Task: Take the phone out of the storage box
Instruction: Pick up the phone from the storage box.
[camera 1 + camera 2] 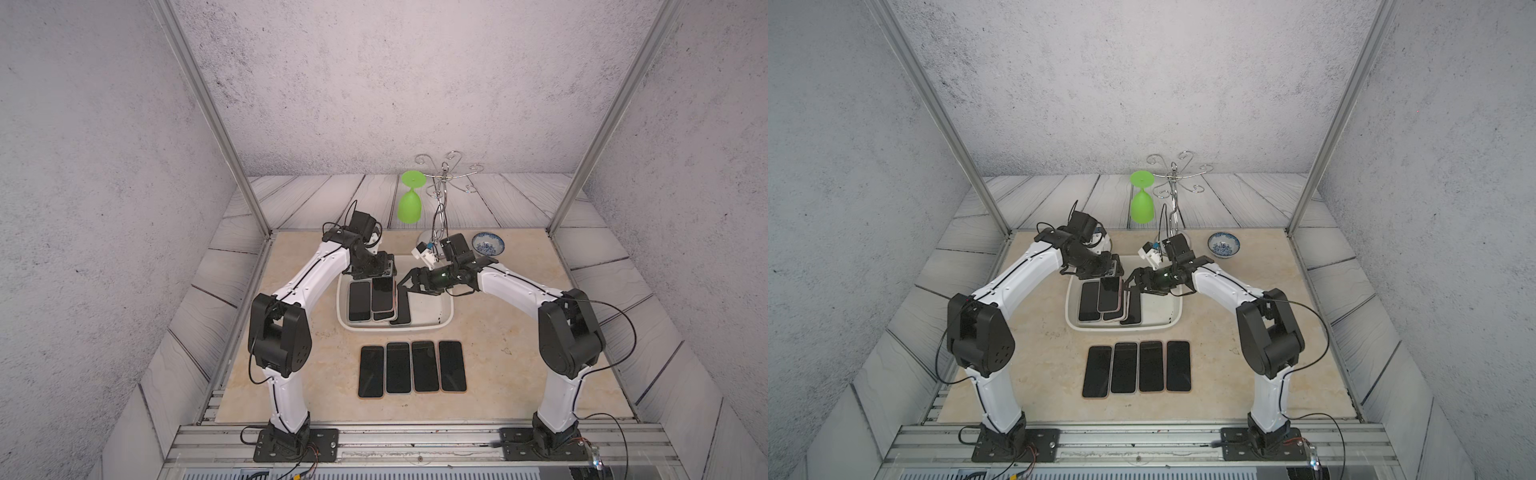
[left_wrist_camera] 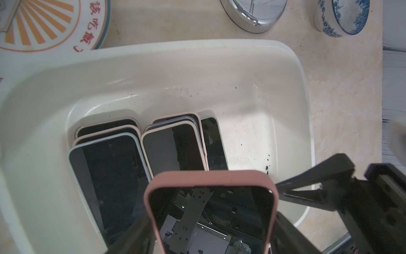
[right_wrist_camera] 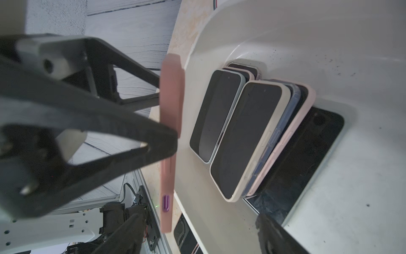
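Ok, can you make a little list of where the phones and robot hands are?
left gripper: shut on the pink phone, over the storage box's far end
right gripper: open, one finger beside the pink phone
inside the box: stacked phones
table: four phones in a row, in front of the box

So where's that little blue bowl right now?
In both top views the blue bowl sits at the back right of the table, just right of the metal stand and behind the white box.
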You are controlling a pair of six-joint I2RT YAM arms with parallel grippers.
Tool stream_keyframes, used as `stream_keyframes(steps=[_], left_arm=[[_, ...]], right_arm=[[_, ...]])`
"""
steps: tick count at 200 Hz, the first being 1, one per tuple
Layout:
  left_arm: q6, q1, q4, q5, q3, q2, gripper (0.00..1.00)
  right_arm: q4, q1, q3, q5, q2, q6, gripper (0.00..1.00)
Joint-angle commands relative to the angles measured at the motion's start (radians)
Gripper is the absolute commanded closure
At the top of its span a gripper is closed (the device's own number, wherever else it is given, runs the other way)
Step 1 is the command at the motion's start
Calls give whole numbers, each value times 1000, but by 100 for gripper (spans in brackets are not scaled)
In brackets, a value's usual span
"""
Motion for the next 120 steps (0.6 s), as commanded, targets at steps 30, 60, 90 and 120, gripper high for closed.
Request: stream_keyframes(steps=[30, 60, 90, 120], left_arm=[[-32, -20, 23, 60, -38, -58, 73], [-40, -26, 43, 78, -66, -70, 74], [-47, -23, 60, 104, -91, -89, 74], [-59, 3, 71, 140, -90, -98, 25]], right_arm=[[26, 40, 80, 1, 104, 4, 17], [31, 53, 113, -10, 144, 34, 42], [70, 52, 68, -38, 118, 59, 92], [74, 51, -51, -73, -1, 61, 100]])
